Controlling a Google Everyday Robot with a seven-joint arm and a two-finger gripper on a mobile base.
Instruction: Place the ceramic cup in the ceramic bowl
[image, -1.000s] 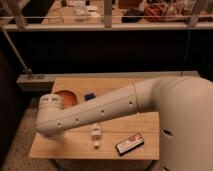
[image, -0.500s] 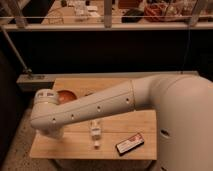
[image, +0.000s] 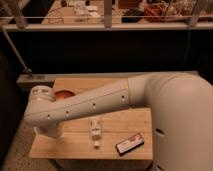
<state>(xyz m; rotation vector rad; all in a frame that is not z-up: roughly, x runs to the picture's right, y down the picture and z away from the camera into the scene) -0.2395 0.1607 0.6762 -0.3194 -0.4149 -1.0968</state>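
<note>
Robot arm (image: 100, 102): large white limb lying across the wooden table (image: 135, 122), elbow at the left edge; its bulk hides the gripper, so placement and grasp cannot be told. Ceramic bowl (image: 64, 95): terracotta, only a sliver showing behind the elbow; risk of a nudge if the arm swings. Ceramic cup: not visible, possibly behind the arm. White bottle-like object (image: 94, 128): lying just below the arm, liable to be knocked. Dark flat packet (image: 129, 144): near the front edge.

Your arm (image: 95, 102) wears smooth, matt white plastic that hides the claw. The surface (image: 120, 120) looks like pale, matt wood. The ceramic bowl (image: 64, 95) shows dull orange-brown glaze.
</note>
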